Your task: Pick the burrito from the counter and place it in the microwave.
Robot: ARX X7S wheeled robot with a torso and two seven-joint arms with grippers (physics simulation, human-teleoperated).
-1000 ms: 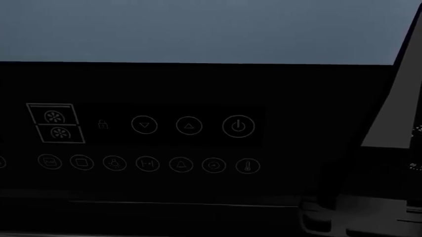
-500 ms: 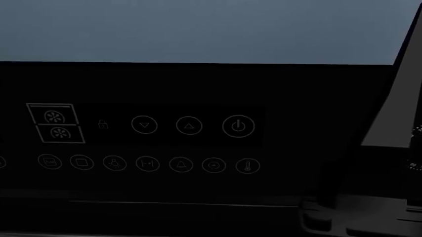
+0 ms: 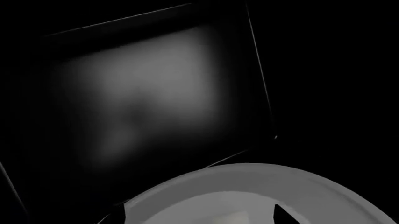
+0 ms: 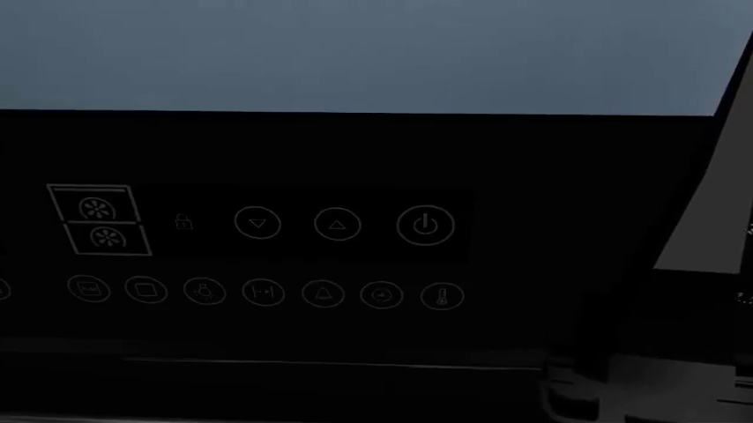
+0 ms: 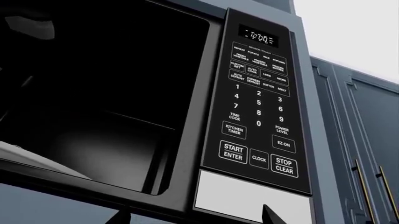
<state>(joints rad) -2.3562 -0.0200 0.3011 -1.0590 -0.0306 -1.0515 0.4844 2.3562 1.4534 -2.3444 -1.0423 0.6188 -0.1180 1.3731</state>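
Keypad beside microwave cavity.

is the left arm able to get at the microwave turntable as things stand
Probably yes. The left gripper looks to be inside the dark microwave cavity, the pale turntable lies right by its tips, and only the burrito shows between them.

I see the microwave with its door open, dark cavity exposed, keypad panel beside the opening (clock reads 12:00). I can just see the burrito in the left wrist view.
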